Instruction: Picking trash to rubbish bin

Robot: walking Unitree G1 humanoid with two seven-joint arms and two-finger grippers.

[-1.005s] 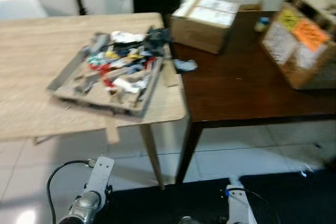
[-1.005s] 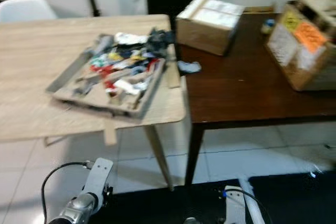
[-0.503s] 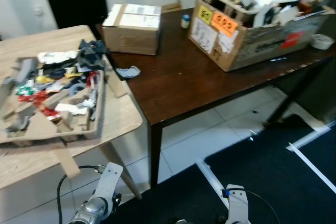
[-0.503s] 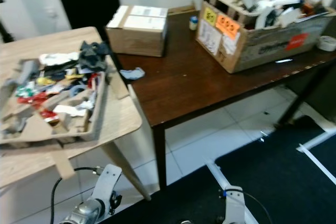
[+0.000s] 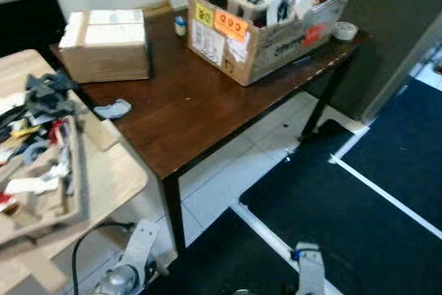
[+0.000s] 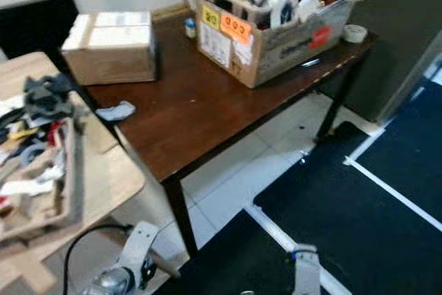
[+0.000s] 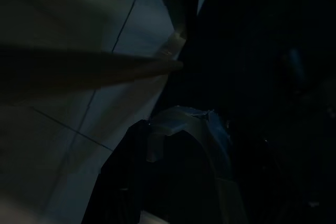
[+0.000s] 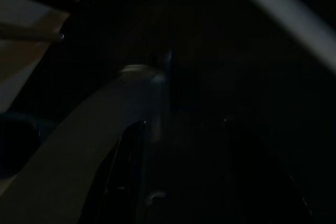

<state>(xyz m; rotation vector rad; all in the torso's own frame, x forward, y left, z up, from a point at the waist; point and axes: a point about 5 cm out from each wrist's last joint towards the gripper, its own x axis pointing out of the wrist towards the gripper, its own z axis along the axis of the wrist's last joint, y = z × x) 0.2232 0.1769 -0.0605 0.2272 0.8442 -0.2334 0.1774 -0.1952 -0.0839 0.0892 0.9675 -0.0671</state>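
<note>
— Our left gripper (image 7: 184, 171) hangs low beside our body, over the pale floor tiles (image 7: 63, 145). The wrist picture is too dark for us to tell whether its fingers are spread or closed. Our left arm (image 5: 131, 267) hangs at the bottom of the head view, a black cable looping off it.

— The same goes for our right gripper (image 8: 173, 171): it hangs over the dark mat (image 5: 359, 219), and we cannot tell how its fingers stand either. Our right arm (image 5: 309, 274) is moving.

— And the trash?

— Well above and ahead of our left gripper, on the light wooden table (image 5: 110, 170). A grey tray (image 5: 72, 184) there holds a jumble of scraps (image 5: 34, 136) in red, yellow, white and dark cloth. We are touching none of it.

— What lies further ahead?

— A dark brown table (image 5: 200, 101), pushed up against the light one. One crumpled bluish scrap (image 5: 112, 109) lies on it close to the seam between the tables. Behind that sits a closed cardboard box (image 5: 105, 44). Toward our right side stands a big open carton (image 5: 262, 22) with yellow and orange stickers, stuffed with white and mixed items. A roll of tape (image 5: 344, 30) rests at the table's far right corner, and a small bottle (image 5: 180, 25) stands between the two boxes.

— A white line (image 5: 387, 195) runs across the mat, off beyond our right gripper.
</note>
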